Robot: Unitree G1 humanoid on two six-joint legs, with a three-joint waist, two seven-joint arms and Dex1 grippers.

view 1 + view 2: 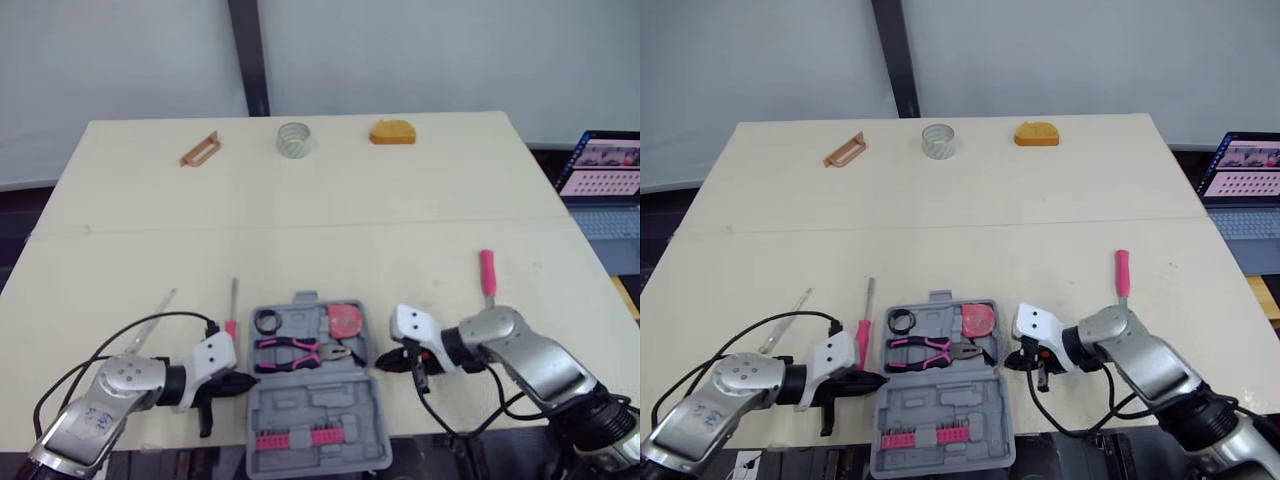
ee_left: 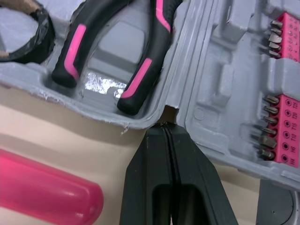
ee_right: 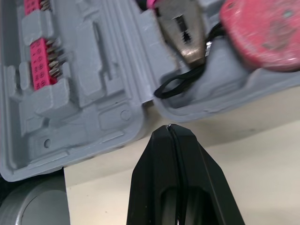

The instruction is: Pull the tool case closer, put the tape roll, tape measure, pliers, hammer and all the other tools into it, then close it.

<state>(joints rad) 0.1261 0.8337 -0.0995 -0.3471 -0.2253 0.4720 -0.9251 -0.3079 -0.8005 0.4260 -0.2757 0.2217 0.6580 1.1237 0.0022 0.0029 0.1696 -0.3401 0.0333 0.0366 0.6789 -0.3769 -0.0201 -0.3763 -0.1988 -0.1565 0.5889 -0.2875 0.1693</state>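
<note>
The grey tool case [image 1: 312, 404] lies open at the table's front edge. Its far half holds a black tape roll [image 1: 268, 321], pink-handled pliers [image 1: 298, 351] and a red tape measure [image 1: 346, 320]; the near half carries pink bit strips [image 1: 297, 438]. My left gripper [image 1: 243, 380] is shut, tips against the case's left edge at the hinge [image 2: 168, 123]. My right gripper [image 1: 380, 363] is shut too, tips just off the case's right edge [image 3: 140, 117]. A pink-handled screwdriver [image 1: 232, 308] lies left of the case, another pink-handled tool [image 1: 487, 274] to the right.
A clear-handled tool [image 1: 150, 321] lies at the front left. Along the far edge sit a brown handle piece [image 1: 200, 149], a clear tape roll [image 1: 294, 139] and a yellow-orange block shaped like a bread slice. A laptop [image 1: 606, 170] stands off the table's right side.
</note>
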